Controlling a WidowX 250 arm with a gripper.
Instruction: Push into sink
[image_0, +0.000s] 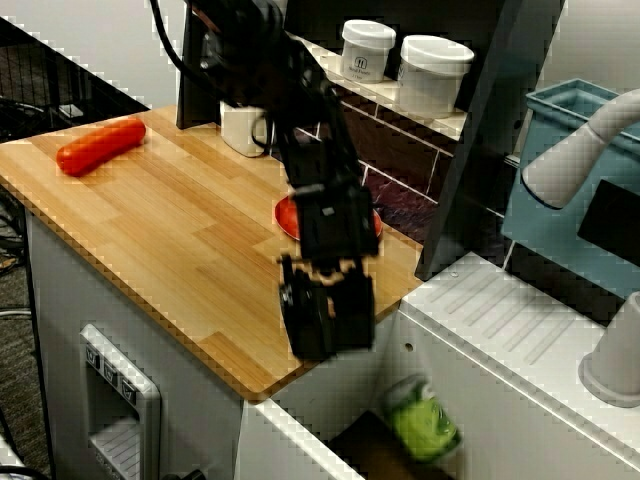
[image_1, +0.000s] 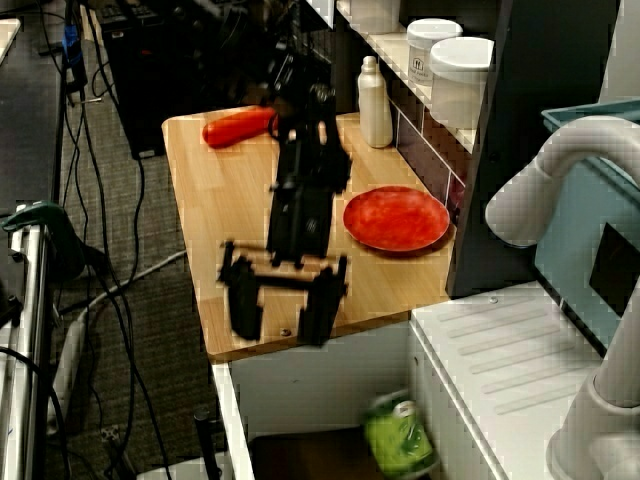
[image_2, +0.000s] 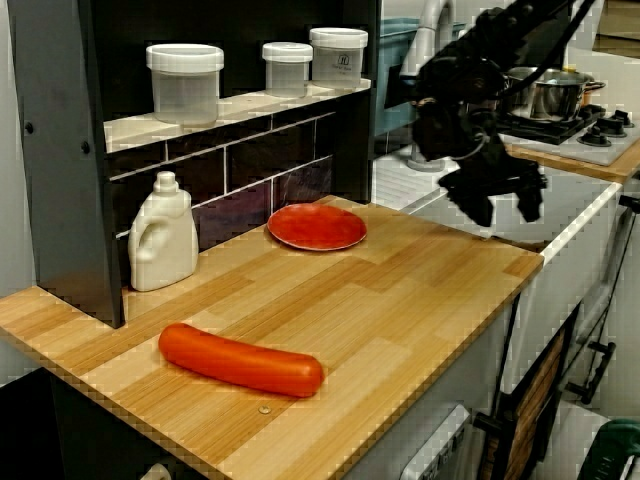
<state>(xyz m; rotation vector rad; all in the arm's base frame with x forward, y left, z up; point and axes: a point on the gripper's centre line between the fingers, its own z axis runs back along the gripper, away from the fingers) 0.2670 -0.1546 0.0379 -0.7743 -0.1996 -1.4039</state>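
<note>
Black gripper (image_1: 283, 293), jaws spread and empty, hangs over the wooden worktop (image_1: 215, 200) edge; green can (image_1: 396, 438) tumbles down in the white-walled sink (image_1: 330, 385).

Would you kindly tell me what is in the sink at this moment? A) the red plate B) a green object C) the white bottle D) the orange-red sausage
B: a green object is tumbling towards the brown floor of the sink, while the red plate, sausage and white bottle all rest on the wooden counter.
</note>
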